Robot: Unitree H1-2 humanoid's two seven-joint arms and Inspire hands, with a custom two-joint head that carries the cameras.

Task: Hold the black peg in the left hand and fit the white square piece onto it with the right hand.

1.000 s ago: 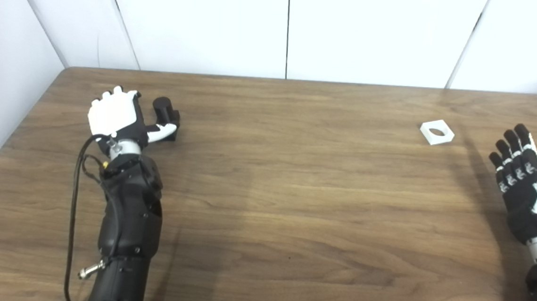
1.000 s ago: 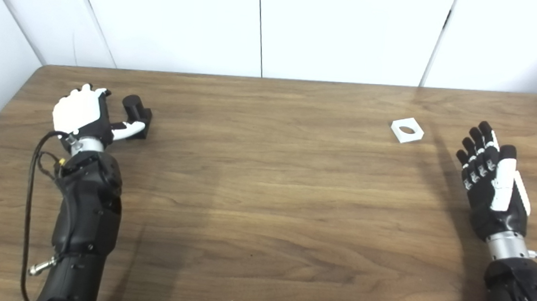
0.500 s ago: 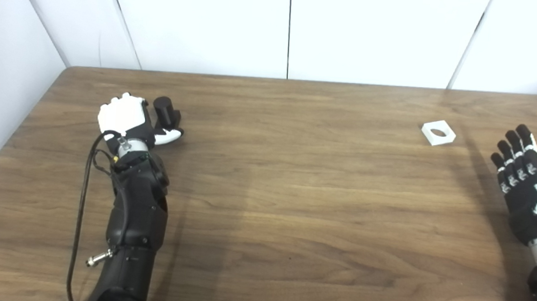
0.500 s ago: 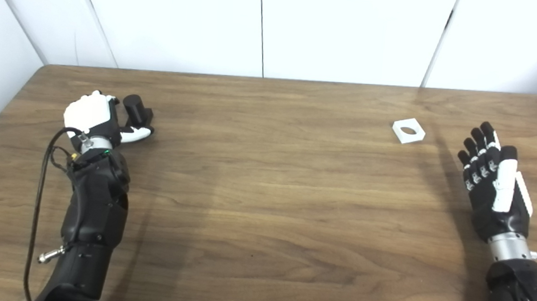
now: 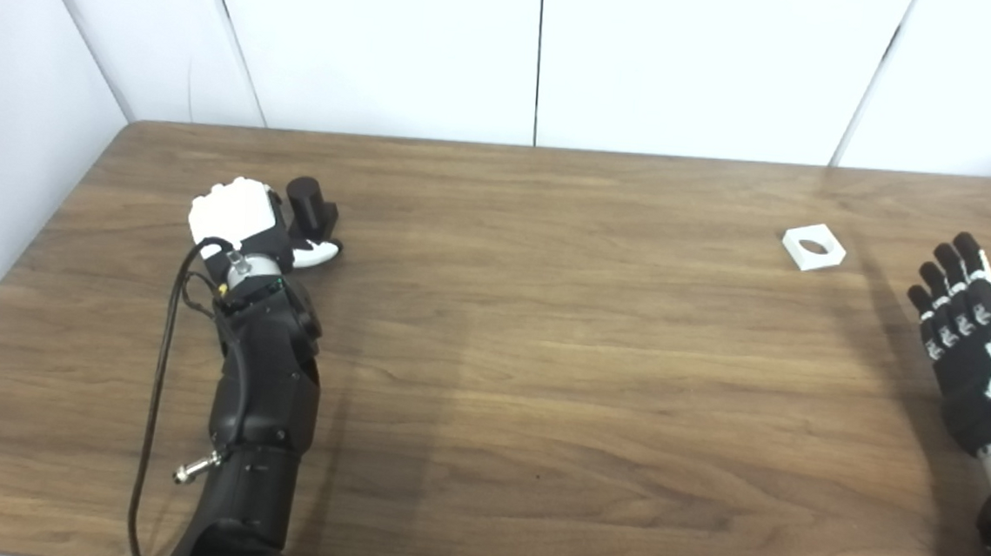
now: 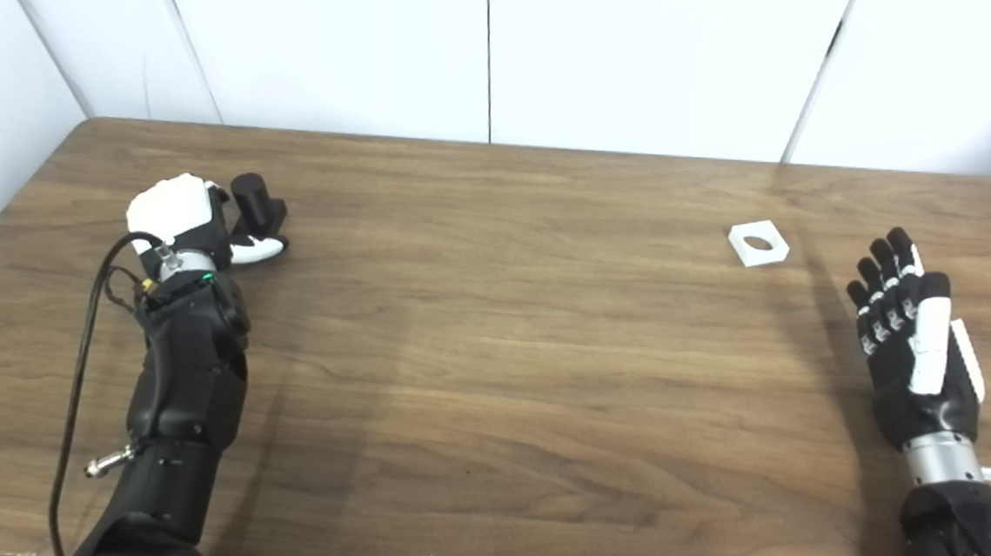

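Left hand [image 5: 233, 225] closed in beside black peg [image 5: 307, 205], grip unclear | right hand [image 5: 975, 342] spread wide

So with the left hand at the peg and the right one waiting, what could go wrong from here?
1. The left hand is closing beside the peg, which stands on the table; a partial grip could tip it or push it away.
2. The white piece lies flat and thin, apart from the open right hand; its fingers may slide it instead of lifting it.
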